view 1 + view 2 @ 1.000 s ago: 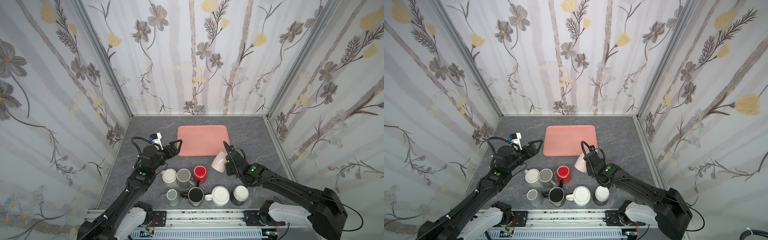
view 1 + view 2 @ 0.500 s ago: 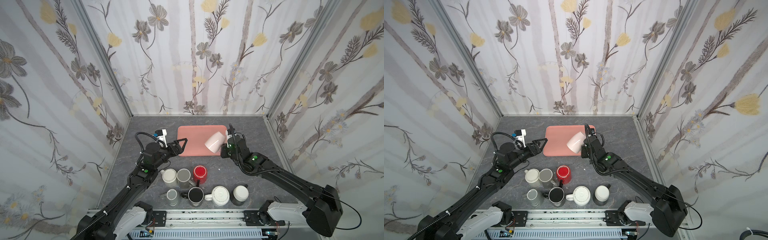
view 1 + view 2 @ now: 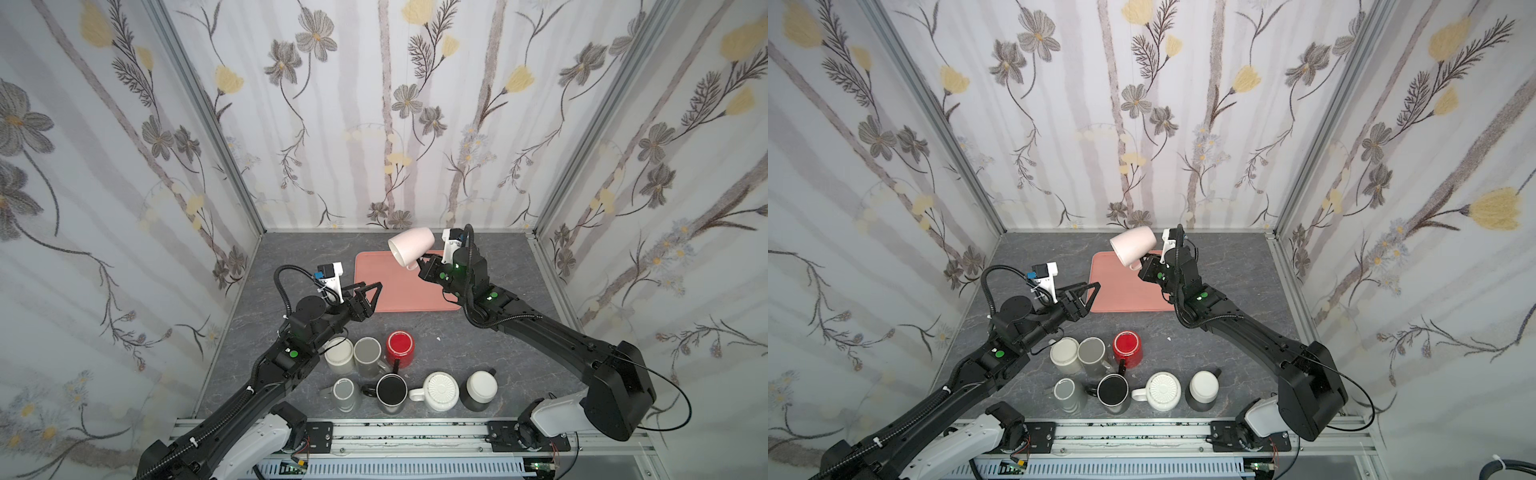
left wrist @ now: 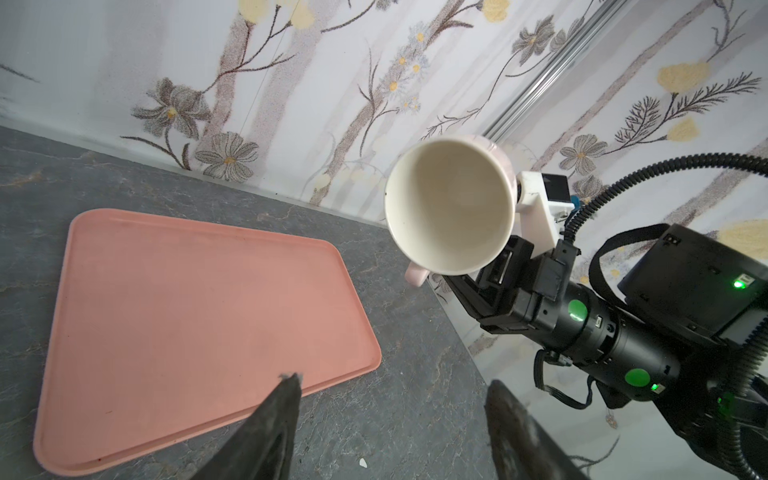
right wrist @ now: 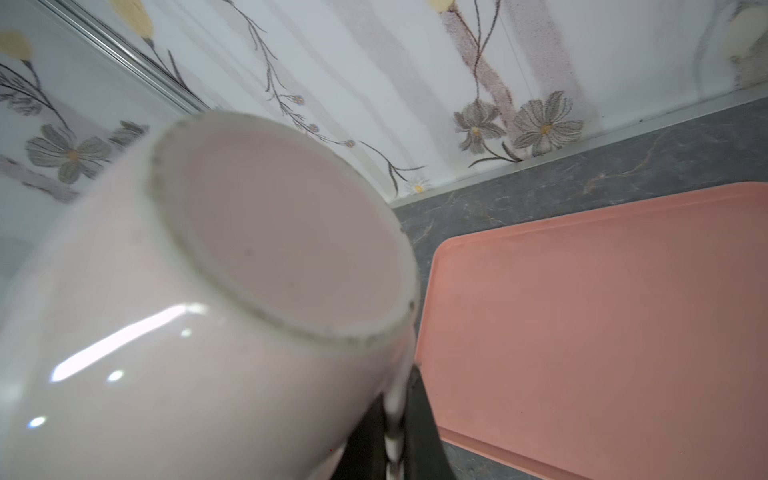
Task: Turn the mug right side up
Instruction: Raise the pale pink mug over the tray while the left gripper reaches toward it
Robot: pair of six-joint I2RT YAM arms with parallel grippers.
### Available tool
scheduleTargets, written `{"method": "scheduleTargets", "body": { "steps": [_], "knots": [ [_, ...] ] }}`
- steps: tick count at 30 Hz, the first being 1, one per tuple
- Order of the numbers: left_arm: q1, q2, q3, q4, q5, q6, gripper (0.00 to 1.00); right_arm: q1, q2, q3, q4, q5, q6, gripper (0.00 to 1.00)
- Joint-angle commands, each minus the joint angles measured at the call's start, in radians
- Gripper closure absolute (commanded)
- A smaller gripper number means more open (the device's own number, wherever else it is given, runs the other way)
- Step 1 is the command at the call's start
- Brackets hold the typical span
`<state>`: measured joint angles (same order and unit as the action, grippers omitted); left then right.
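Right gripper (image 3: 420, 266) is clamped, seemingly on the handle, of the pink mug (image 3: 411, 246), which is tilted in mid-air over the middle of the tray's (image 3: 399, 291) far edge. The left gripper (image 4: 392, 380) has its jaws apart. The flip looks half done; next, roll the base downward and lower the mug.

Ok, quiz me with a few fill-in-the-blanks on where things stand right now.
1. The right gripper grips the pink mug by its ____.
2. The left gripper is ____, holding nothing.
3. ____ other mugs sit on the table, nearer the robot than the tray.
Missing words: handle; open; seven.
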<state>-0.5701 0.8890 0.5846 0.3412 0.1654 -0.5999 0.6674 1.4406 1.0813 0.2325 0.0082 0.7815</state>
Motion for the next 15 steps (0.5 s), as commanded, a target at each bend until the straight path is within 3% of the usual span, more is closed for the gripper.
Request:
{"method": "scheduleTargets", "body": {
  "steps": [1,11,15],
  "knots": [
    [-0.014,0.037,0.026,0.097,-0.026,0.042,0.42,0.012,0.007,0.012,0.206,-0.080,0.122,1.00],
    [-0.118,0.173,0.069,0.271,-0.012,0.117,0.63,0.026,-0.051,-0.057,0.293,-0.131,0.216,1.00],
    [-0.141,0.206,0.076,0.311,-0.050,0.148,0.62,0.032,-0.091,-0.096,0.317,-0.146,0.243,1.00]
  ]
}}
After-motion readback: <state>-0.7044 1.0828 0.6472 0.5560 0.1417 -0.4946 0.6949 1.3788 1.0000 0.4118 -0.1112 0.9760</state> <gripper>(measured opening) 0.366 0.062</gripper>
